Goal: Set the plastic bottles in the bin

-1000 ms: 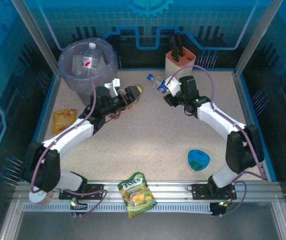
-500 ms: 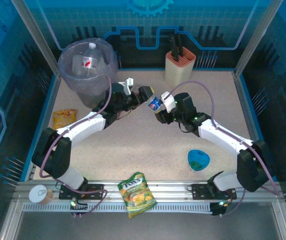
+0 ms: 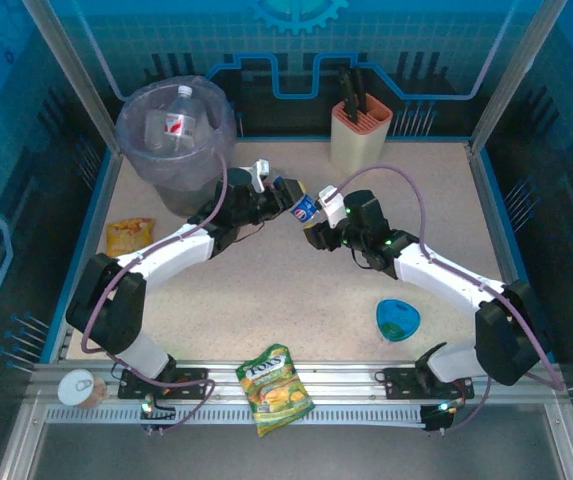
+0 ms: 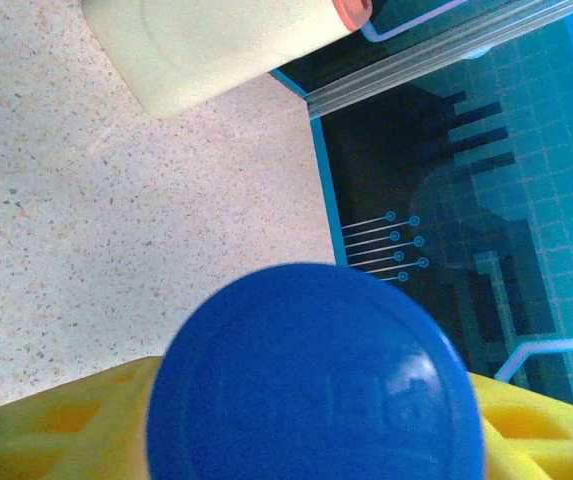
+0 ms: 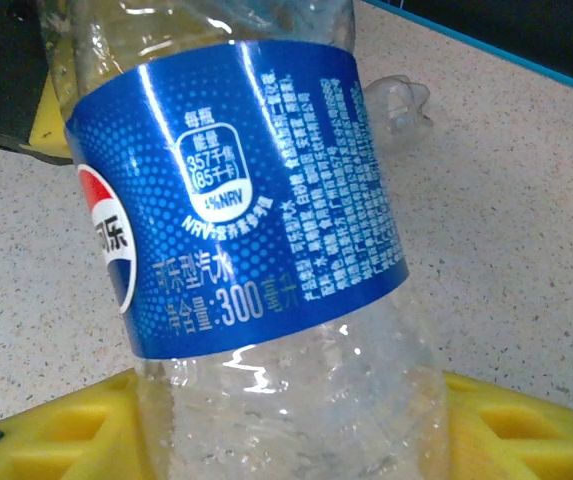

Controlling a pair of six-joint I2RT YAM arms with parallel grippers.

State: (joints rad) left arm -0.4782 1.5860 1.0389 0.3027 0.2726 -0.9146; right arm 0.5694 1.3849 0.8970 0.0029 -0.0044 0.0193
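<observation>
A clear plastic bottle with a blue label hangs above the middle of the table between both arms. My right gripper is shut on its lower body; in the right wrist view the bottle sits between my yellow fingers. My left gripper grips the cap end, and in the left wrist view the blue cap is pressed between its yellow fingers. The bin stands at the back left with another bottle inside.
A peach knife holder stands at the back centre. A blue bowl lies at the right front. One snack bag lies on the left, another on the front rail. A tin can sits at the front left corner.
The right arm brought the bottle from the back to the middle. The left arm reached over to meet it, and its jaws have closed from wide open onto the cap.
</observation>
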